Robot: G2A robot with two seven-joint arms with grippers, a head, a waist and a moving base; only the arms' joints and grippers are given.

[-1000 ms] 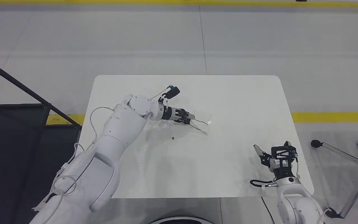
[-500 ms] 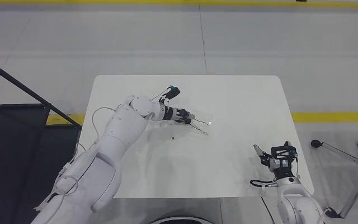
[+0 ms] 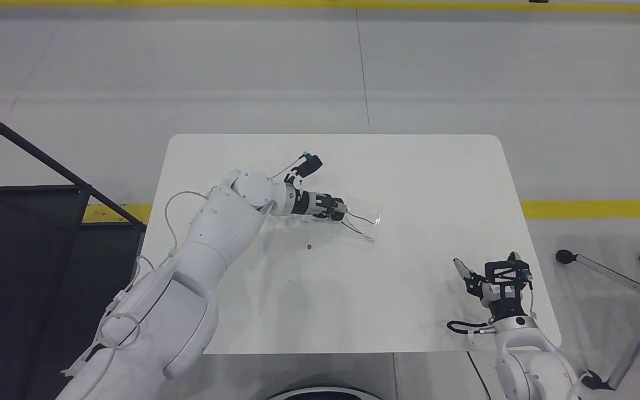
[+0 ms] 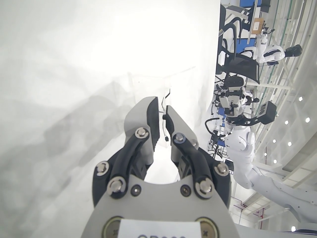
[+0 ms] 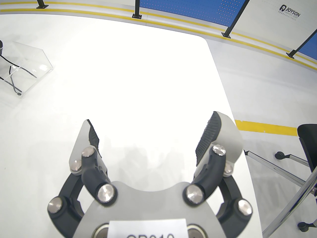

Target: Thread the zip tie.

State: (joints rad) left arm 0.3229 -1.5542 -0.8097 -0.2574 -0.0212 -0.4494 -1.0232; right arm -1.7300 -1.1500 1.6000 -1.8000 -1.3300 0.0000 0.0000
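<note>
A thin black zip tie (image 4: 164,125) runs between the pads of my left gripper (image 4: 162,111), which is shut on it. In the top view that left gripper (image 3: 335,210) is near the table's middle, at the edge of a clear acrylic stand (image 3: 366,215). The zip tie (image 5: 13,81) loops through the clear acrylic stand (image 5: 29,58) in the right wrist view, with its small head at the stand's lower corner. My right gripper (image 5: 153,134) stands open with nothing in it, over the table's front right corner (image 3: 497,282).
The white table (image 3: 430,180) has a rounded edge close to the right gripper. A tiny dark speck (image 3: 311,243) lies just in front of the left gripper. A black office chair (image 5: 308,134) stands off the table's right side.
The left gripper has stayed in place and closed on the zip tie. The right arm has kept still.
</note>
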